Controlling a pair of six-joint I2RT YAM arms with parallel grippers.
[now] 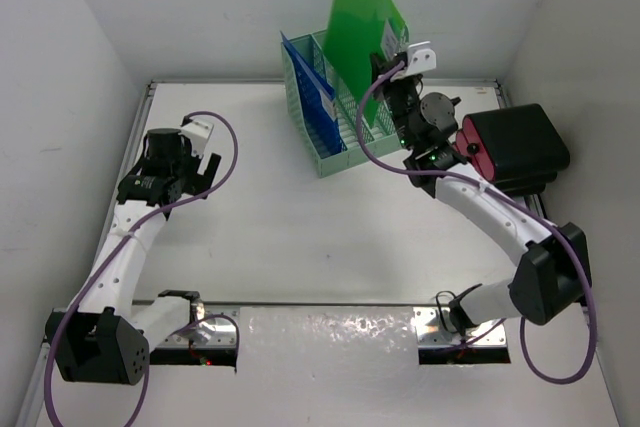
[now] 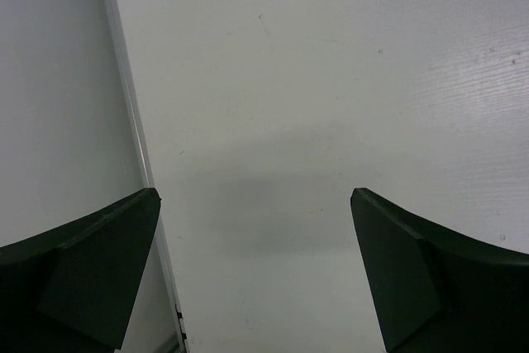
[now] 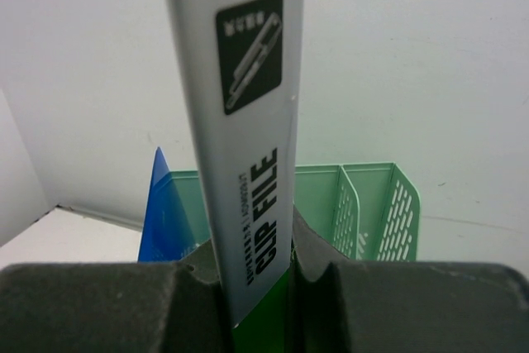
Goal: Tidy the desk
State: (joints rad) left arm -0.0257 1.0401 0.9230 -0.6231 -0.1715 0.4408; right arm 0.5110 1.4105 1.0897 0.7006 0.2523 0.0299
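The white desk (image 1: pixel 300 237) fills the top view. My right gripper (image 1: pixel 392 75) is shut on a green clip file (image 1: pixel 362 22) and holds it upright over the mint-green file rack (image 1: pixel 345 142) at the back. In the right wrist view the file's white label strip (image 3: pixel 248 121) is pinched between my fingers (image 3: pixel 331 295), with the rack (image 3: pixel 364 204) behind. A blue file (image 1: pixel 308 77) stands in the rack's left slot. My left gripper (image 1: pixel 195 172) is open and empty over the bare desk (image 2: pixel 331 105) near its left rail (image 2: pixel 132 105).
A dark red and black box (image 1: pixel 515 147) sits at the right edge beside the right arm. White walls close in the desk at the back and sides. A shiny foil strip (image 1: pixel 330 332) lies along the near edge between the arm bases.
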